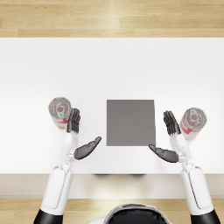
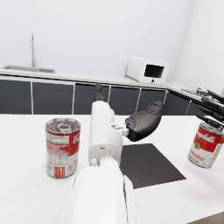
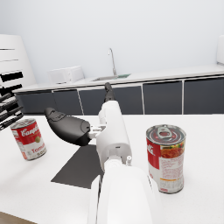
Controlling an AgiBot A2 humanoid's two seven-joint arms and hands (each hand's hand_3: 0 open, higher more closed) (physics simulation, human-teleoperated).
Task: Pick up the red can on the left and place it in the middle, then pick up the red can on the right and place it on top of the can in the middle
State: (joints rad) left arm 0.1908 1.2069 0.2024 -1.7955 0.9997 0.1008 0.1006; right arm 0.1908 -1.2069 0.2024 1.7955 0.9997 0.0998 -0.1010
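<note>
Cans (image 1: 60,112) (image 1: 193,120), glossy ribbed-top cylinders, flank a flat matte grey mat (image 1: 131,122); my left hand (image 1: 78,135) and right hand (image 1: 170,138) are spread, empty. Wrist views reveal their labels.

White script "Campbell's", partly cut off, on red-and-white tin soup can (image 3: 28,138). "Tomato" readable low on other red-and-white tin can (image 2: 207,145). Remaining label print too small.

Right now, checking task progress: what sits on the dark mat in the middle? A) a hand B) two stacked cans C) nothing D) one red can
C: the dark mat is bare; the left can and right can each stand off to their own sides beside the left hand and right hand.
</note>
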